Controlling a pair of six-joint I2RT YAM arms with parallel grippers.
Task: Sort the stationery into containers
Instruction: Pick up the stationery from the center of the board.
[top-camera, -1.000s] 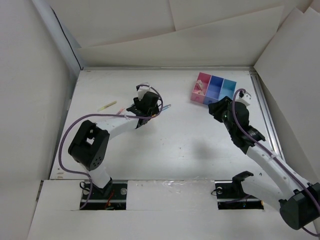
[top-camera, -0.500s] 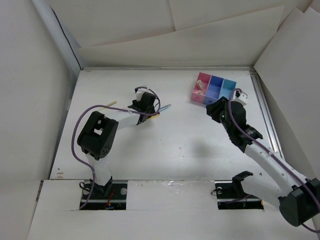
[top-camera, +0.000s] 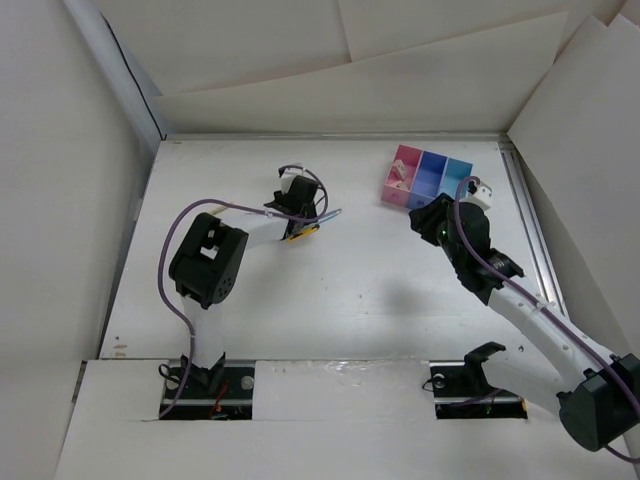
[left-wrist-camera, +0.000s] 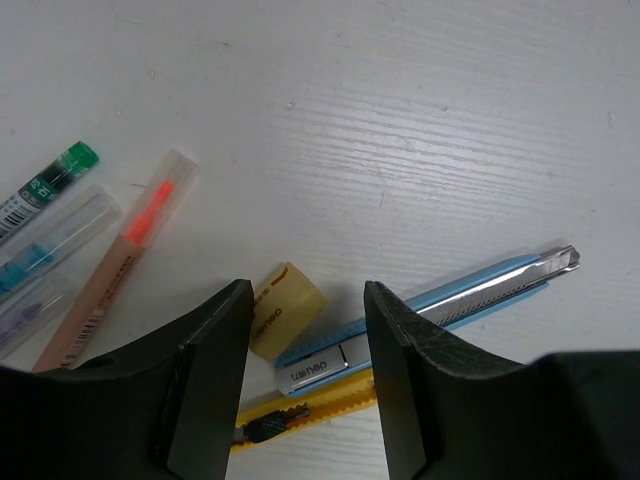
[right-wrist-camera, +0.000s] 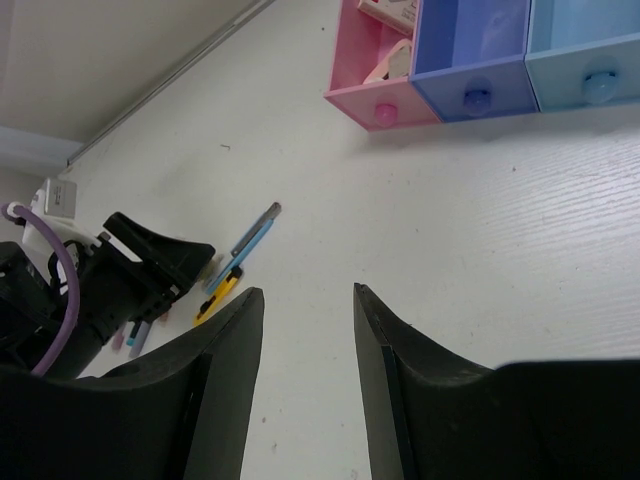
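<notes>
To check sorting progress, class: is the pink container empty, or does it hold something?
Not empty. The right wrist view shows pale eraser-like blocks lying inside the pink container, behind its front wall.

Left arm (top-camera: 205, 265): elbow folded high, forearm reaching toward the far left of the surface (top-camera: 350, 290). Left end effector (left-wrist-camera: 307, 295) is low over the surface, pointing down, jaws apart, nothing clamped.

Right arm (top-camera: 530, 320): stretched from the near right corner toward the far right corner. Right end effector (right-wrist-camera: 307, 295) is raised and tilted, jaws parted, empty.
</notes>
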